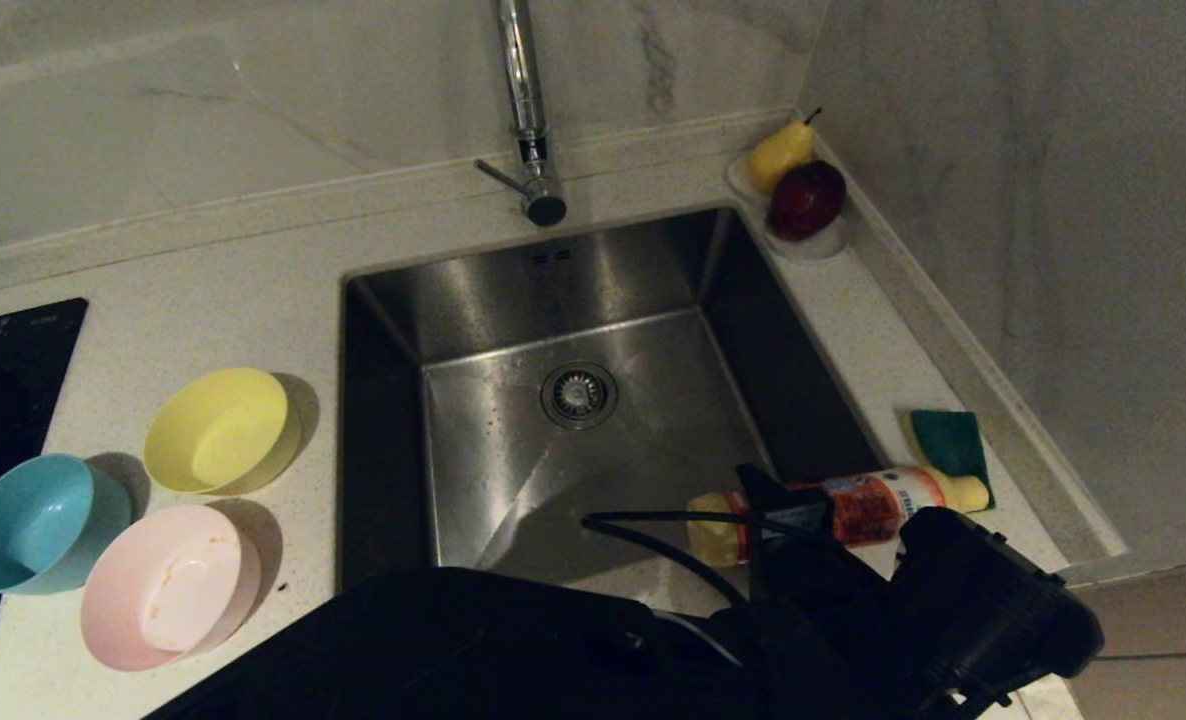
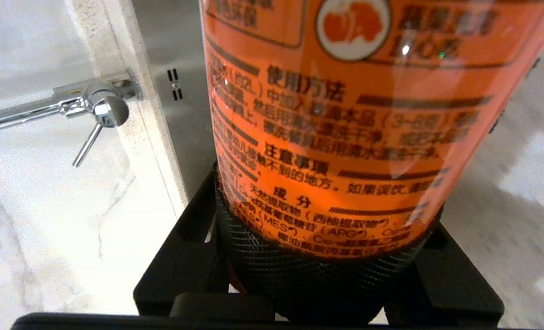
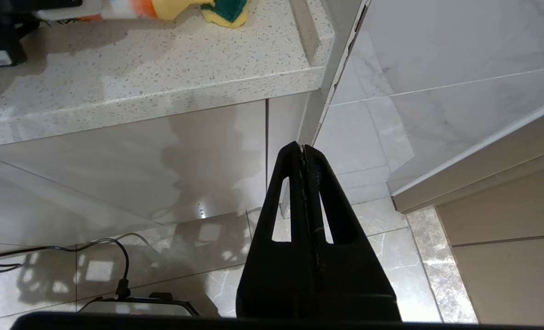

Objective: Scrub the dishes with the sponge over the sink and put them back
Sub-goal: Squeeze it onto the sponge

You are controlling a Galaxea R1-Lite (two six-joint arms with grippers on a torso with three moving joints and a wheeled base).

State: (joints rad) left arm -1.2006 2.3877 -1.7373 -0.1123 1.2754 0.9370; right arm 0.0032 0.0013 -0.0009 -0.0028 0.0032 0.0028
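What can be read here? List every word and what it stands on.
"使用方法": heading on the orange-labelled plastic bottle
"注意事项": heading, same label
"成分": heading, same label
"MES", "APG": fine print, same label
Some of the label's fine print is too blurred to read.
The mark on the black hob is too small to read.

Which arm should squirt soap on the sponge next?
Left. The left gripper already holds the orange-labelled detergent bottle over the sink's edge, its cap by the green-and-yellow sponge on the speckled counter. The right gripper hangs shut beyond the counter edge.
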